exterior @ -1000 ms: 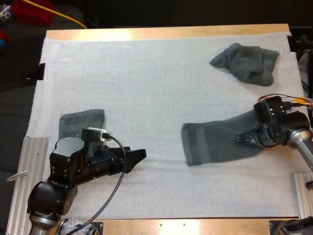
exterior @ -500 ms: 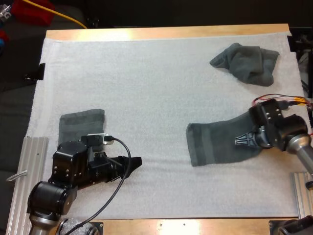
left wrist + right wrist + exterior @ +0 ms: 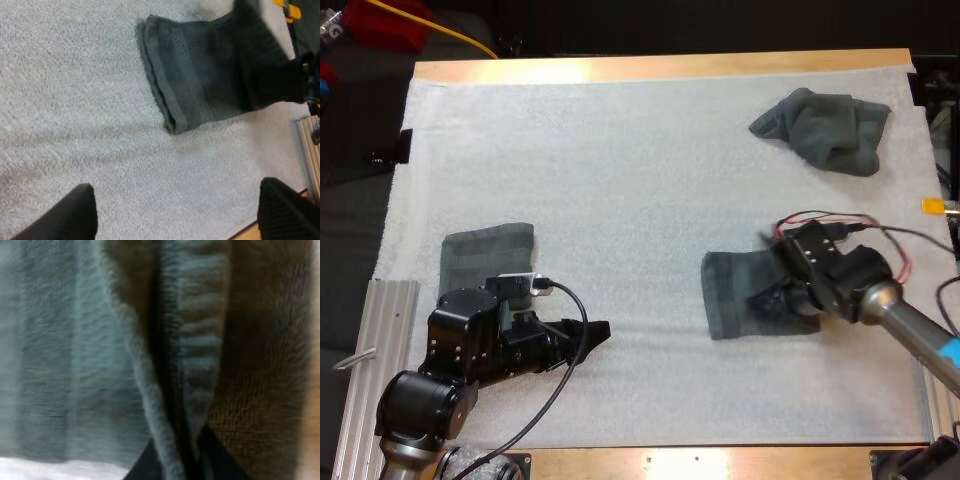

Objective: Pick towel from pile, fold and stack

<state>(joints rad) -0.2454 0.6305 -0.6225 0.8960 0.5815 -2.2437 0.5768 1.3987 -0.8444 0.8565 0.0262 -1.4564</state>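
Right gripper (image 3: 768,299) clamped on an edge of the dark grey-green terry towel (image 3: 730,295), which lies mid-right on the white terry cloth mat (image 3: 620,170). Left gripper (image 3: 592,334) has its fingers apart over bare mat. To fold well: carry the held edge low and lay it square on the opposite hem.

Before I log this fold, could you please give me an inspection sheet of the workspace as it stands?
Surface: white mat lying flat on a wooden table.
Job's things: crumpled towel at the far right; folded towel at the near left; third towel at the near right, partly folded over.
Clutter: nothing seen.
Grippers: left gripper open over bare mat; right gripper shut on the third towel.
Cables: yellow cable beyond the table's far left corner.
Surroundings: metal rail along the table's left side.
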